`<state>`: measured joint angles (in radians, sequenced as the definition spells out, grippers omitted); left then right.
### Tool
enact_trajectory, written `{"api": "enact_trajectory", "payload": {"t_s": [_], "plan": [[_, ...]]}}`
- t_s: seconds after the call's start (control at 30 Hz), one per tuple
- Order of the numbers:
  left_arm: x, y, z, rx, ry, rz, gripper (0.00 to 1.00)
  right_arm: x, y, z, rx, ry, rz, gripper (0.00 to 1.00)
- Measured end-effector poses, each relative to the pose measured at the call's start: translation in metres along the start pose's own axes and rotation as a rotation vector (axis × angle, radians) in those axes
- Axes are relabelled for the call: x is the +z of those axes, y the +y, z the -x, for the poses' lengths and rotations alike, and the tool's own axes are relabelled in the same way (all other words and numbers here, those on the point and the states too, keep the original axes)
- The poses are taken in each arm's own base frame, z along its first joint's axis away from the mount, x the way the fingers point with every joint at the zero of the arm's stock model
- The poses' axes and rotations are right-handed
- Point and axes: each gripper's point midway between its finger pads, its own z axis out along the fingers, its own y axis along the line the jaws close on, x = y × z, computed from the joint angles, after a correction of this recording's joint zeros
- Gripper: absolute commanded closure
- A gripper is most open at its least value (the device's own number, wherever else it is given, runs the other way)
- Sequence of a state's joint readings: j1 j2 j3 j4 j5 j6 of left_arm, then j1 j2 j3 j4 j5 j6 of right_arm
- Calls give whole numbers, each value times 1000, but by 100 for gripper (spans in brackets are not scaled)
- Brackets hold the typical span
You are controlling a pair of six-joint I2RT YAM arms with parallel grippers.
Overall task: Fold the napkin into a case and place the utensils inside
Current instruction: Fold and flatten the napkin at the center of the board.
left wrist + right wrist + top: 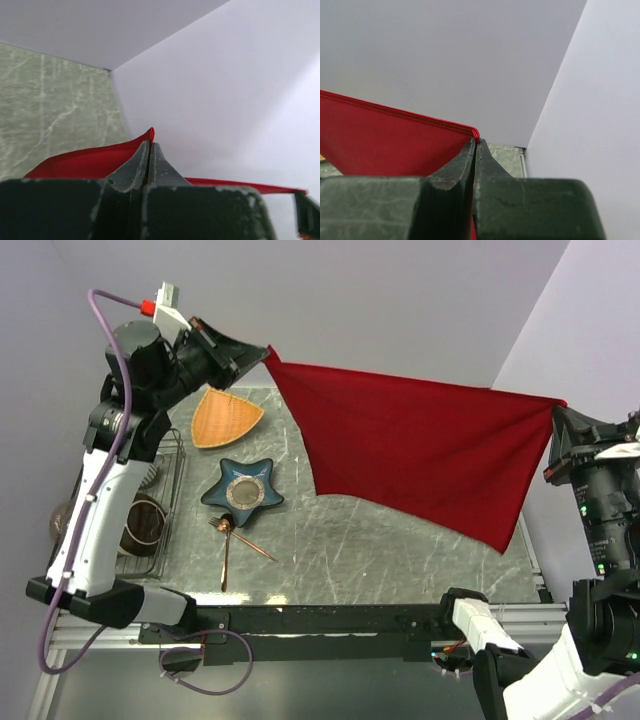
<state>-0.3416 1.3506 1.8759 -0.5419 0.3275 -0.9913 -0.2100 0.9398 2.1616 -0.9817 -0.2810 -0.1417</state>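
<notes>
Your left end effector and right end effector each pinch a top corner of the red napkin, stretched in the air right of the blue star-shaped dish. The copper utensils lie on the tabletop beside that dish.

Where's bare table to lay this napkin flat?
Bare table runs from right of the utensils and blue star dish to its right edge, partly beneath the hanging napkin. Crowded left: orange plate, wire rack.
</notes>
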Motion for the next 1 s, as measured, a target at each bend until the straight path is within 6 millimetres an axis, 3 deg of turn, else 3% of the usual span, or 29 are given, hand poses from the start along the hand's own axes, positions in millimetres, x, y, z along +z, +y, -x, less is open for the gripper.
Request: {"api": "enact_trajectory", "payload": {"t_s": [0.1,0.2,0.37,0.47,0.53,0.67,0.73,0.87,1.0], "plan": [[10,-8,11,-55,-20,-4,99,9,-5,-5,20,24,-19,100],[25,-6,18,-108,-34,13,99,31,-16,-28,35,95,-53,100],[66,23,17,-179,-38,94,99,82,-37,-117,49,311,-117,100],[99,62,1,-225,-18,201,99,111,-46,-184,47,457,-144,100],[127,100,-12,-272,-6,284,99,132,-50,-237,44,551,-146,100],[180,165,-37,-336,-7,388,99,150,-49,-327,35,705,-126,100],[206,197,-53,-350,-5,424,99,156,-49,-361,22,753,-120,100],[240,257,-87,-355,-1,507,99,171,-54,-398,-14,779,-120,100],[245,307,-119,-355,20,580,99,184,-59,-420,-44,773,-124,100]]}}
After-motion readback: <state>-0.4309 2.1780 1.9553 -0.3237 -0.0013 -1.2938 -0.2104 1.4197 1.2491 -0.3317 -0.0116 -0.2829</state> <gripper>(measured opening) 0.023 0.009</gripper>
